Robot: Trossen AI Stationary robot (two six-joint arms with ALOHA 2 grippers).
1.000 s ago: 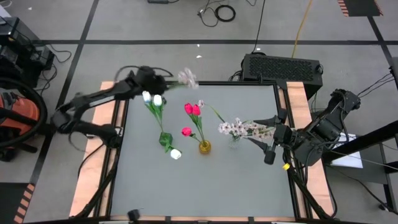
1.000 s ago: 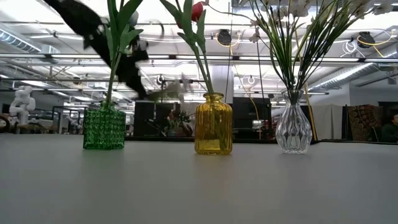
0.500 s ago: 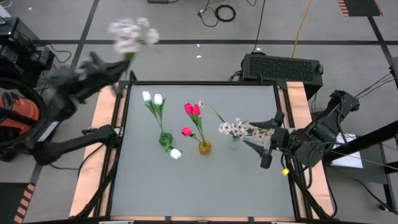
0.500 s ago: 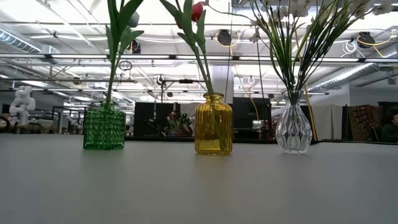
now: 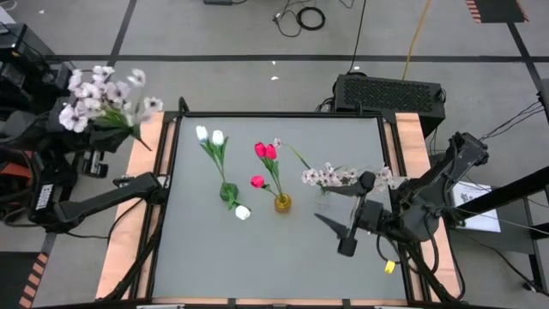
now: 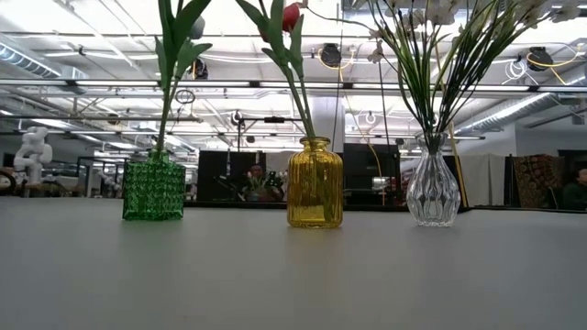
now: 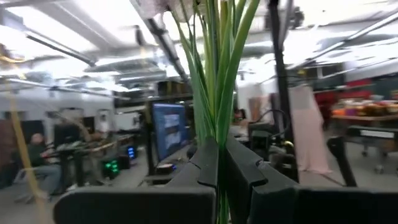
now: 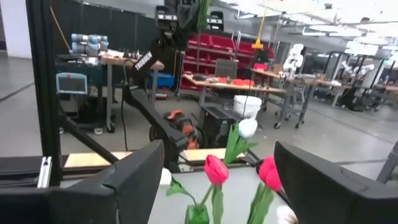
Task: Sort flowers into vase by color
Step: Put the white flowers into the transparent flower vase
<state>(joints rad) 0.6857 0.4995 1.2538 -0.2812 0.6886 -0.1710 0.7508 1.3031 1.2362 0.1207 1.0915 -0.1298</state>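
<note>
The green glass vase (image 6: 153,189), amber glass bottle vase (image 6: 315,183) and clear glass vase (image 6: 433,189) stood in a row from 9 to 3 o'clock on the grey table (image 5: 274,249).

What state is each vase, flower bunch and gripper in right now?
Green vase: upright, holding white tulips.
Yellow vase: upright, holding pink-red tulips.
Clear vase: upright, holding a pale blossom spray.
Loose blossom spray: held up off the table's left edge.
Left gripper: shut on the loose spray's stems.
Right gripper: open, empty, above the table's right side.
</note>
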